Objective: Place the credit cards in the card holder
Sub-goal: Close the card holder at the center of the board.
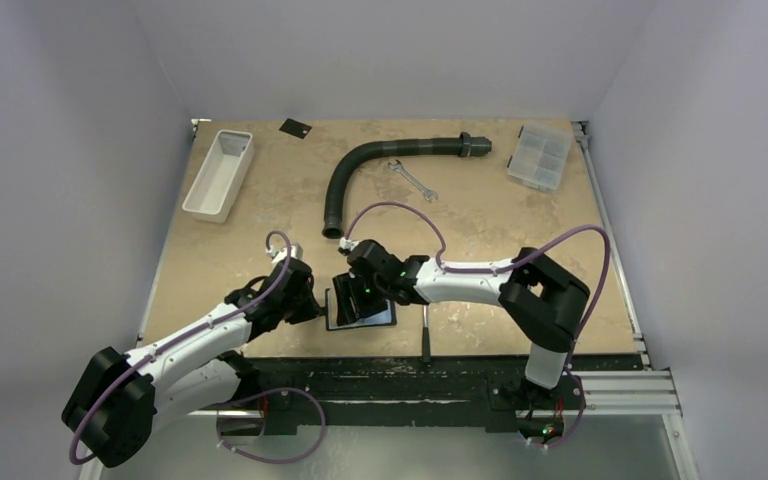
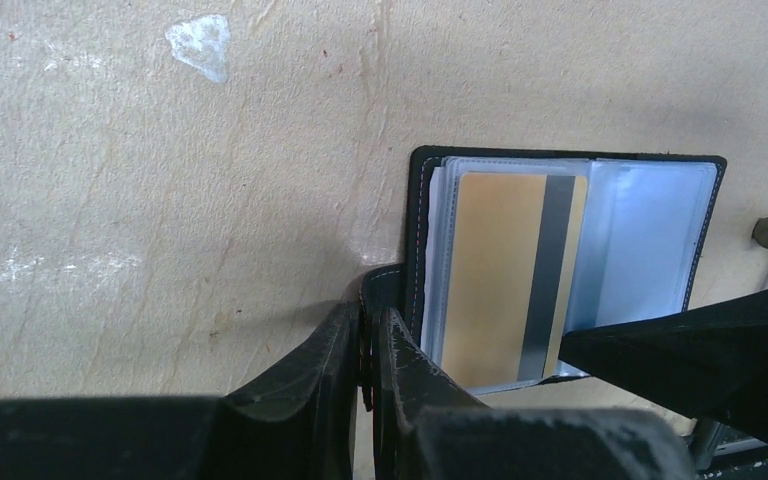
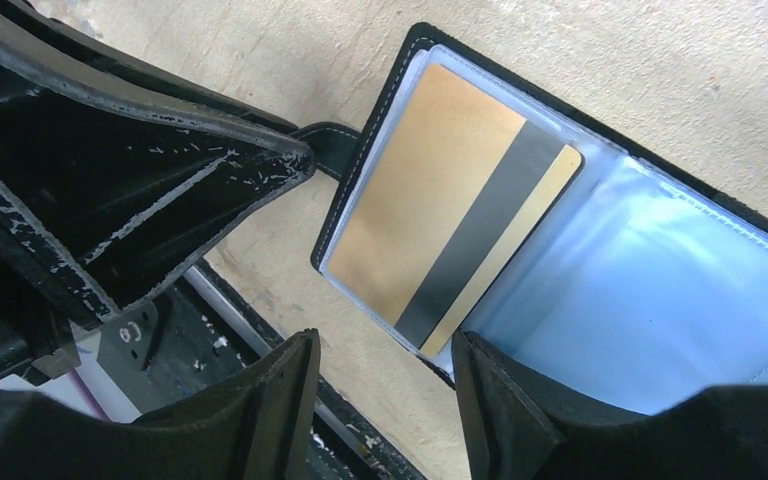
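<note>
The black card holder (image 1: pixel 362 306) lies open near the table's front edge, its clear pockets facing up. A gold card with a dark stripe (image 2: pixel 495 270) sits inside its left pocket and also shows in the right wrist view (image 3: pixel 430 190). My left gripper (image 1: pixel 305 300) is shut on the holder's snap strap (image 2: pixel 382 283), at the holder's left edge (image 2: pixel 416 230). My right gripper (image 3: pixel 385 350) is open and empty, hovering just above the holder's near edge (image 3: pixel 345 205); in the top view it (image 1: pixel 360 277) covers part of the holder. A small dark card (image 1: pixel 293 127) lies alone at the far back.
A white tray (image 1: pixel 218 172) stands at the back left. A black ribbed hose (image 1: pixel 380 160) and a wrench (image 1: pixel 412 180) lie in the middle back. A clear compartmented box (image 1: pixel 540 156) sits at the back right. A tool handle (image 1: pixel 426 335) lies right of the holder.
</note>
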`<act>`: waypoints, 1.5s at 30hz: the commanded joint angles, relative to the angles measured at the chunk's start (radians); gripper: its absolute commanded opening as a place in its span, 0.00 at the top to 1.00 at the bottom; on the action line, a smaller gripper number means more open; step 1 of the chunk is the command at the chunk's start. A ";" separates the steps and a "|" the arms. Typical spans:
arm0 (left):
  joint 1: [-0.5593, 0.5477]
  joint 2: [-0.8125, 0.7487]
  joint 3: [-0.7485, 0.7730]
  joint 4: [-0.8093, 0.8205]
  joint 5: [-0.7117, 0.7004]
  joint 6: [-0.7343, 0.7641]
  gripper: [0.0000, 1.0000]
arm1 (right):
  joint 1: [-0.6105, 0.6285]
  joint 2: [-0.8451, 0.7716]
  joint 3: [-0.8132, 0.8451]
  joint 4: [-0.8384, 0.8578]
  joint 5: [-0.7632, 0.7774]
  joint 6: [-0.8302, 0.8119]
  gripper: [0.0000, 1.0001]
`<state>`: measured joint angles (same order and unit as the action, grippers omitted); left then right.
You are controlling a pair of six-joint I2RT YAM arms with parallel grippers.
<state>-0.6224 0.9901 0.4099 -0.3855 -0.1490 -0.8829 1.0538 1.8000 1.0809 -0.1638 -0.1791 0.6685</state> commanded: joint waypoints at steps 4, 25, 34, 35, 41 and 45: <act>-0.001 0.009 -0.012 0.034 0.006 -0.017 1.00 | -0.090 -0.149 -0.086 -0.036 0.039 -0.059 0.37; -0.002 0.014 -0.017 0.043 0.031 -0.016 1.00 | -0.182 -0.183 -0.377 0.359 -0.147 0.141 0.28; -0.002 0.016 -0.040 0.066 0.048 -0.026 1.00 | -0.183 -0.224 -0.421 0.662 -0.259 0.262 0.28; -0.002 0.016 -0.040 0.069 0.050 -0.028 1.00 | -0.183 -0.219 -0.426 0.707 -0.275 0.280 0.28; -0.002 0.002 -0.029 0.051 0.039 -0.029 1.00 | -0.183 -0.204 -0.418 0.822 -0.321 0.329 0.28; -0.002 0.005 -0.032 0.055 0.041 -0.030 1.00 | -0.181 -0.145 -0.392 0.907 -0.350 0.350 0.28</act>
<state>-0.6220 1.0008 0.3798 -0.3523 -0.1341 -0.8989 0.8658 1.6123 0.6468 0.5755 -0.4721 0.9771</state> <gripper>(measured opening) 0.112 0.718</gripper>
